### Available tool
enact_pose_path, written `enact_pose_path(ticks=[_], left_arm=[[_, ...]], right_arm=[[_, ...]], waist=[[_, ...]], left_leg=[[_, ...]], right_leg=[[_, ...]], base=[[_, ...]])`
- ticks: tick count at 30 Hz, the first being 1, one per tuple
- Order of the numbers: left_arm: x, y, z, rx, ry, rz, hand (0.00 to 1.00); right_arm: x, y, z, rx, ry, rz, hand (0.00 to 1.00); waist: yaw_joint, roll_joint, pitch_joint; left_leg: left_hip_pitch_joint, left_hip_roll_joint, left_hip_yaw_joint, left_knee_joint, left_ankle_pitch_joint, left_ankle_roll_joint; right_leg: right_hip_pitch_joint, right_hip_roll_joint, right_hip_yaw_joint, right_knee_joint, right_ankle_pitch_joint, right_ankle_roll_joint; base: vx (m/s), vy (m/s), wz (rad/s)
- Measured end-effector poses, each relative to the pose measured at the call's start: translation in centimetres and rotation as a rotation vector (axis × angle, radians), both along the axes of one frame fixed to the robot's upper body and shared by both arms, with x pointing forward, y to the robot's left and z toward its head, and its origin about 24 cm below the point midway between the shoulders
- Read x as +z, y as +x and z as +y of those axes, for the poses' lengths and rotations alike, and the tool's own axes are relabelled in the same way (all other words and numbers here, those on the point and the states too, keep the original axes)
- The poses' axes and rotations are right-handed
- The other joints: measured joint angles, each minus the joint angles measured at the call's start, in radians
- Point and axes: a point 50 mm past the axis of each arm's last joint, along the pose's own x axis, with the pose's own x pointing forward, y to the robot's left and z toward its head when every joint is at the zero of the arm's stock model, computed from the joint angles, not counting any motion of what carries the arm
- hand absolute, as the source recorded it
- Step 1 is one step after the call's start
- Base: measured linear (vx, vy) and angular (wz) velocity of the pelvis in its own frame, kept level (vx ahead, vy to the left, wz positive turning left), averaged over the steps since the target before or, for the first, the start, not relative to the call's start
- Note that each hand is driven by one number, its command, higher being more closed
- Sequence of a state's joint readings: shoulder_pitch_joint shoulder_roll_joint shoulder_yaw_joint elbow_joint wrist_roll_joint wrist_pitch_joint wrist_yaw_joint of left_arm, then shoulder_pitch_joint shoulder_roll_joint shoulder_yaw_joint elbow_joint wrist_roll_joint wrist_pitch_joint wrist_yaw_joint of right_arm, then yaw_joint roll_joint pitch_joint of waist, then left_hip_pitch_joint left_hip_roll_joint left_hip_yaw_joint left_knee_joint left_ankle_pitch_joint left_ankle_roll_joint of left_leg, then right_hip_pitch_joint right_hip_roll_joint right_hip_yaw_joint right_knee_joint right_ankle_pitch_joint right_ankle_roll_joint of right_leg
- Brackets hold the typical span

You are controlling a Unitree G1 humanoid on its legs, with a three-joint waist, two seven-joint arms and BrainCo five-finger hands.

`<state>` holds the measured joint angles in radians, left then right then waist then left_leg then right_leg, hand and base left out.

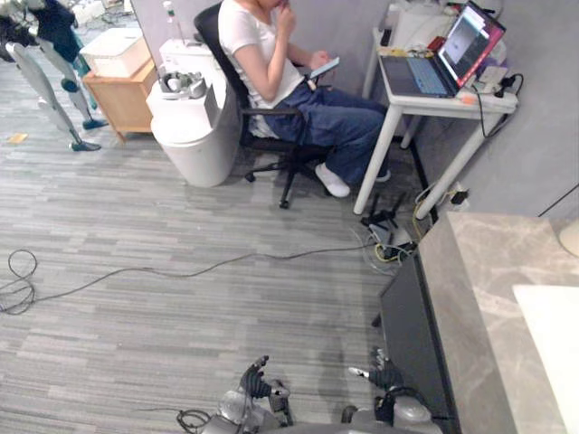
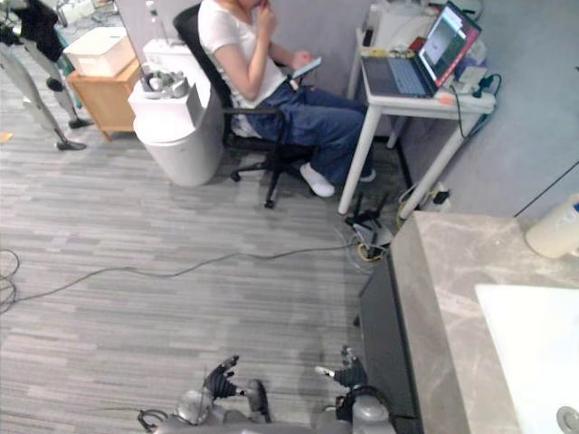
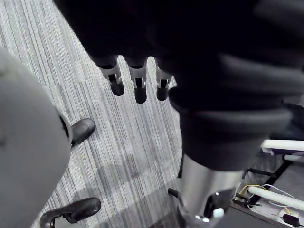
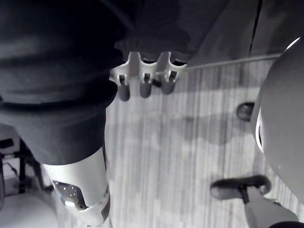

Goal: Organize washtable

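The grey plank floor (image 1: 181, 271) takes most of the scene. The marble worktop (image 2: 443, 298) stands at the robot's right. Its dark front panel (image 2: 384, 334) faces out over the floor. From how that front edge runs, I judge its long axis to lead away from the robot towards the grey wall, so the robot looks along it rather than squarely at it.

Set into the worktop on the side away from the front edge is a white basin (image 2: 534, 353), lying lengthwise along the same axis. A person (image 1: 271, 63) sits on a black chair well beyond the worktop's far end, off to its front side. A white desk (image 1: 443, 99) with an open laptop (image 1: 452, 54) stands between that person and the worktop's far end. A white round bin (image 1: 194, 136) stands further out on the person's other side.

A cream bottle (image 2: 552, 231) stands upright at the worktop's far back corner, likely the sort of thing to be tidied.

The left hand (image 1: 258, 382) and right hand (image 1: 378, 372) hang low over the floor, just off the worktop's near front corner. Each has its fingers (image 3: 138, 90) (image 4: 145, 88) loose and apart around nothing, which suits a start with the tidying not yet begun.
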<state>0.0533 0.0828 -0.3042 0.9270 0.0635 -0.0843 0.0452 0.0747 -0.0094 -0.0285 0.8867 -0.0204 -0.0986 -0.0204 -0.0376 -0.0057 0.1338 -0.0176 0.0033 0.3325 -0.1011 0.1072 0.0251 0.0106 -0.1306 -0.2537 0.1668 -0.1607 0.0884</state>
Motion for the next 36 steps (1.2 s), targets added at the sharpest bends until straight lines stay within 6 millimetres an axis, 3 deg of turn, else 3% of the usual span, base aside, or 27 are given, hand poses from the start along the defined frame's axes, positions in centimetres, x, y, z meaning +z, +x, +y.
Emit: enact_pose_path(ticks=[8,9,10,11,12,13,15,16,18,20,21,22,23,25,27,28,29,30,31,32,34,36], left_arm=[[0.0,-0.1,-0.2,-0.005,-0.003,-0.003,0.00],[0.1,0.0,-0.2,-0.005,-0.004,-0.006,0.00],[0.2,0.1,-0.1,-0.002,-0.004,-0.013,0.00],[0.4,0.7,0.2,0.002,-0.001,-0.034,0.00],[0.6,1.0,0.1,0.000,-0.004,-0.049,0.00],[0.6,0.9,0.0,-0.002,-0.003,-0.044,0.00],[0.7,1.2,0.1,-0.009,0.001,-0.050,0.00],[0.8,1.4,0.0,-0.008,-0.002,-0.058,0.00],[0.9,1.5,-0.3,-0.007,-0.013,-0.060,0.00],[1.0,1.7,-0.7,-0.012,-0.022,-0.067,0.00],[1.3,2.2,-1.0,-0.029,-0.029,-0.090,0.00],[1.4,2.5,-1.1,-0.038,-0.027,-0.098,0.00],[1.5,2.8,-1.1,-0.052,-0.024,-0.107,0.00],[1.8,3.4,-1.3,-0.065,-0.030,-0.129,0.00],[2.3,4.3,-1.4,-0.049,-0.038,-0.160,0.00],[2.3,4.4,-1.1,-0.030,-0.036,-0.162,0.00],[2.3,4.4,-0.8,-0.023,-0.020,-0.166,0.00],[2.2,4.3,-0.6,-0.021,-0.014,-0.159,0.00],[2.5,4.9,-1.4,-0.022,-0.031,-0.175,0.00],[2.7,5.1,-1.9,-0.024,-0.048,-0.186,0.00],[2.7,5.0,-2.2,-0.010,-0.063,-0.182,0.00],[2.7,4.9,-2.4,0.003,-0.076,-0.185,0.00]], right_arm=[[0.1,0.2,-0.1,0.022,-0.012,-0.003,0.00],[0.1,0.2,-0.2,0.023,-0.014,-0.002,0.00],[0.0,0.0,-0.1,0.032,-0.018,0.005,0.00],[-0.2,-0.4,0.4,0.044,-0.009,0.017,0.00],[-0.2,-0.6,0.3,0.049,-0.011,0.022,0.00],[0.1,0.0,0.0,0.057,-0.023,0.002,0.00],[0.1,0.2,-0.1,0.057,-0.024,0.001,0.00],[0.3,0.6,-0.1,0.067,-0.028,-0.010,0.00],[0.7,1.5,-0.4,0.081,-0.042,-0.035,0.00],[0.8,1.9,-0.6,0.089,-0.052,-0.046,0.00],[1.5,2.5,-0.6,0.092,-0.053,-0.091,0.00],[1.7,2.8,-0.7,0.090,-0.055,-0.108,0.00],[1.9,3.2,-0.3,0.104,-0.049,-0.124,0.00],[2.1,3.3,-0.1,0.099,-0.037,-0.145,0.00],[2.5,3.7,0.1,0.108,-0.035,-0.166,0.00],[2.8,4.4,0.4,0.131,-0.037,-0.185,0.00],[3.0,4.8,1.1,0.147,-0.023,-0.198,0.00],[3.1,4.9,1.3,0.146,-0.018,-0.206,0.00],[3.7,5.9,1.1,0.151,-0.030,-0.236,0.00],[4.0,6.2,0.6,0.154,-0.045,-0.254,0.00],[3.9,6.1,-0.1,0.142,-0.062,-0.252,0.00],[3.6,5.3,-1.0,0.123,-0.079,-0.231,0.00]], waist=[[0.015,0.009,-0.008],[0.018,0.009,-0.008],[0.025,-0.006,-0.011],[0.021,-0.049,-0.006],[0.025,-0.040,-0.007],[0.021,-0.045,0.007],[0.022,-0.046,0.011],[0.027,-0.019,0.022],[0.021,-0.008,0.034],[0.021,-0.016,0.043],[0.009,0.004,0.065],[0.009,0.007,0.085],[0.007,-0.023,0.091],[-0.018,-0.025,0.092],[-0.015,-0.025,0.094],[-0.010,-0.019,0.097],[-0.005,-0.029,0.093],[-0.003,-0.033,0.097],[-0.006,0.021,0.116],[-0.007,0.026,0.115],[-0.010,0.023,0.117],[-0.008,0.011,0.114]], left_leg=[[-0.028,-0.022,-0.005,0.000,-0.014,0.019],[-0.032,-0.027,-0.005,0.000,-0.019,0.025],[-0.047,-0.061,0.000,0.008,-0.058,0.023],[-0.094,-0.080,-0.004,0.219,-0.114,0.118],[-0.106,-0.067,-0.030,0.312,-0.198,0.129],[-0.119,-0.084,-0.074,0.373,-0.274,0.088],[-0.103,-0.098,-0.111,0.365,-0.280,0.097],[-0.108,-0.089,-0.130,0.358,-0.280,0.096],[-0.110,-0.088,-0.171,0.342,-0.286,0.088],[-0.090,-0.083,-0.177,0.329,-0.364,0.006],[-0.105,0.005,-0.208,0.499,-0.421,0.046],[-0.094,-0.011,-0.244,0.521,-0.451,0.048],[-0.070,-0.034,-0.310,0.530,-0.466,0.036],[-0.075,-0.047,-0.411,0.529,-0.475,0.019],[-0.081,-0.038,-0.483,0.539,-0.492,-0.016],[-0.077,-0.015,-0.512,0.541,-0.510,-0.056],[-0.079,0.005,-0.505,0.548,-0.512,-0.096],[-0.077,0.017,-0.493,0.554,-0.508,-0.122],[-0.088,0.082,-0.435,0.561,-0.483,-0.158],[-0.089,0.118,-0.337,0.551,-0.412,-0.150],[-0.058,0.156,-0.223,0.515,-0.399,-0.160],[-0.033,0.149,-0.176,0.481,-0.400,-0.160]], right_leg=[[-0.001,0.003,0.015,-0.030,-0.002,0.004],[-0.005,-0.005,0.015,-0.022,-0.007,0.010],[-0.033,-0.040,0.017,0.016,-0.033,0.040],[-0.086,-0.118,0.017,0.124,-0.081,0.073],[-0.099,-0.117,0.022,0.190,-0.106,0.095],[-0.104,-0.115,0.080,0.262,-0.124,0.078],[-0.154,-0.096,0.097,0.330,-0.143,0.047],[-0.209,-0.067,0.080,0.356,-0.144,0.045],[-0.288,-0.042,0.065,0.368,-0.143,0.045],[-0.359,-0.032,0.079,0.312,-0.119,0.010],[-0.389,-0.036,0.095,0.256,-0.077,0.059],[-0.397,-0.042,0.128,0.246,-0.064,0.083],[-0.432,-0.051,0.233,0.223,-0.018,0.103],[-0.473,-0.056,0.272,0.254,0.005,0.118],[-0.564,-0.039,0.295,0.397,0.004,0.104],[-0.597,-0.005,0.286,0.427,0.023,0.058],[-0.585,0.007,0.268,0.355,0.098,0.002],[-0.575,-0.002,0.247,0.354,0.110,-0.033],[-0.571,-0.004,0.161,0.402,0.096,-0.074],[-0.546,-0.013,0.129,0.406,0.066,-0.114],[-0.460,-0.016,0.086,0.360,0.053,-0.134],[-0.351,-0.027,0.023,0.271,0.050,-0.139]], base=[[-0.01,0.038,0.07],[0.02,0.113,0.23],[0.07,0.193,0.35],[0.10,0.164,0.31],[0.16,0.145,0.36],[0.18,0.091,0.43],[0.17,0.106,0.47],[0.11,0.083,0.33],[0.15,0.076,0.60],[0.34,0.039,0.72],[0.44,-0.021,0.75],[0.49,-0.076,1.08],[0.37,-0.107,0.79],[0.51,-0.189,1.51],[0.54,-0.268,1.55],[0.68,-0.431,1.33],[0.68,-0.468,1.27],[0.66,-0.474,1.31],[0.51,-0.399,1.29],[0.47,-0.376,1.11],[0.40,-0.355,0.99],[0.29,-0.287,0.99]])
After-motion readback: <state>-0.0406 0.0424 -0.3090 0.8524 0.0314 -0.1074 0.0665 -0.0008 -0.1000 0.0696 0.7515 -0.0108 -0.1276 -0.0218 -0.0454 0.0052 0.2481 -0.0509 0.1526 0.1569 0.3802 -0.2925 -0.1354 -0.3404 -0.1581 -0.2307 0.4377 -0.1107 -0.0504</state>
